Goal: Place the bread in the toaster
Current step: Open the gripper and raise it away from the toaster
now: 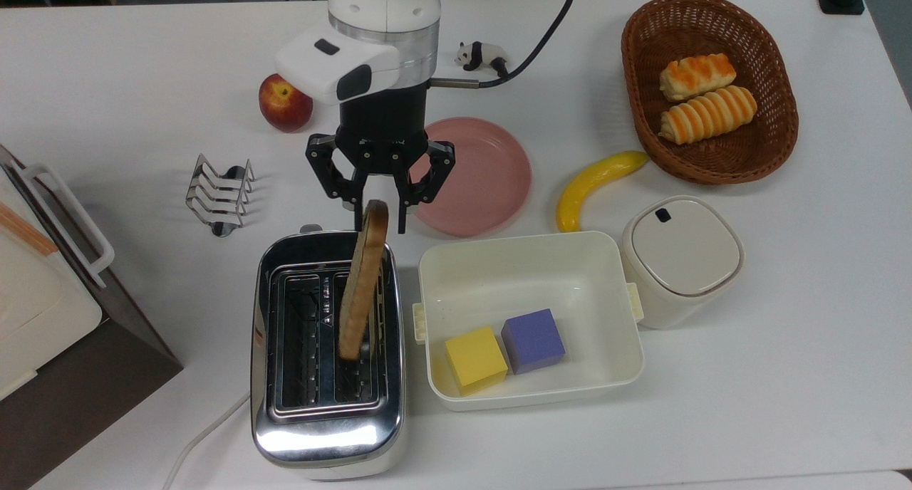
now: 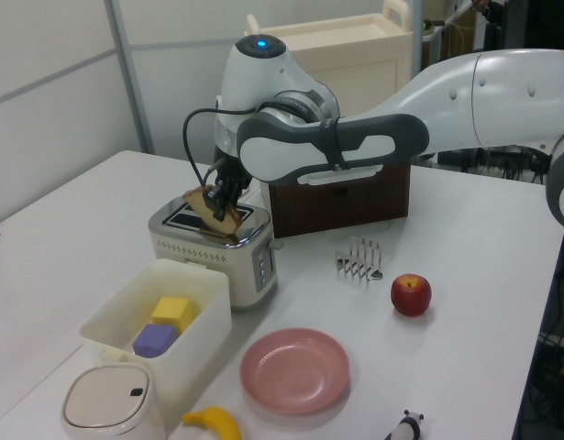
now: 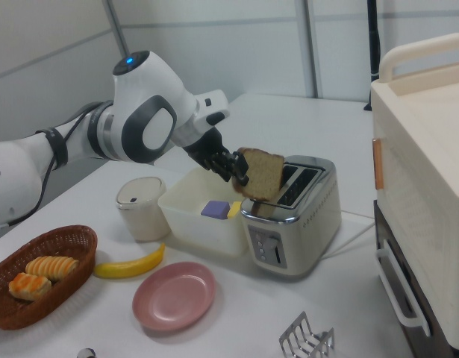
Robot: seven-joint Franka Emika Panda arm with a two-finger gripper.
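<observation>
Release step — gripper (image 1: 377,216) jaws spread, holding nothing, bread (image 1: 362,283) leaning half-in the toaster (image 1: 324,433) slot nearest the white bin — next likely retreat upward, maybe nudge slice down.

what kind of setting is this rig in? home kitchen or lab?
Likely a lab tabletop staged as a kitchen: a white table holds a toaster, basket and toy panda, with plain wall panels behind in the left view.
</observation>
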